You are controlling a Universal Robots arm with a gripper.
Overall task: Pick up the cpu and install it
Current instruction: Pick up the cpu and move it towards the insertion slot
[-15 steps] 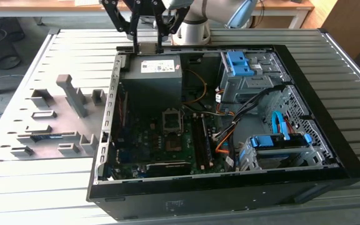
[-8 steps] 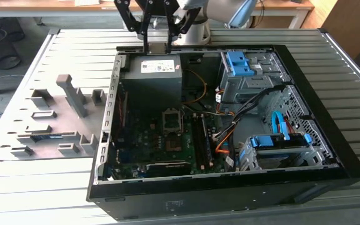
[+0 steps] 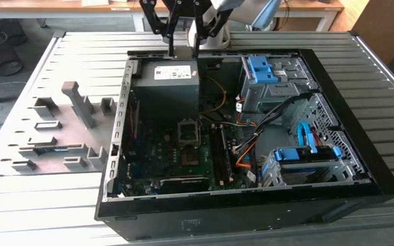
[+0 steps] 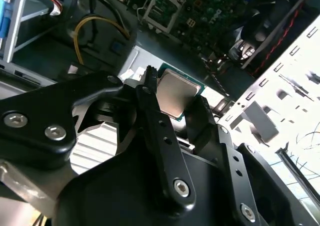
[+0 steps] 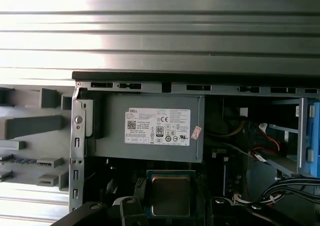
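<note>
Pick-up done, install not yet: black two-finger gripper [image 4: 174, 105] is clamped on opposite edges of the small flat grey-silver square cpu [image 4: 176, 94], held between its fingertips over the open black computer case [image 3: 252, 218], with the metal-framed rectangular socket [image 3: 188, 130] well apart below it.

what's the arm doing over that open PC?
The arm's gripper is shut on the cpu, gripping it by its edges. It holds it above the open computer case, at the end by the power supply. The socket on the motherboard lies further into the case. So the cpu is picked up but not yet installed.
</note>
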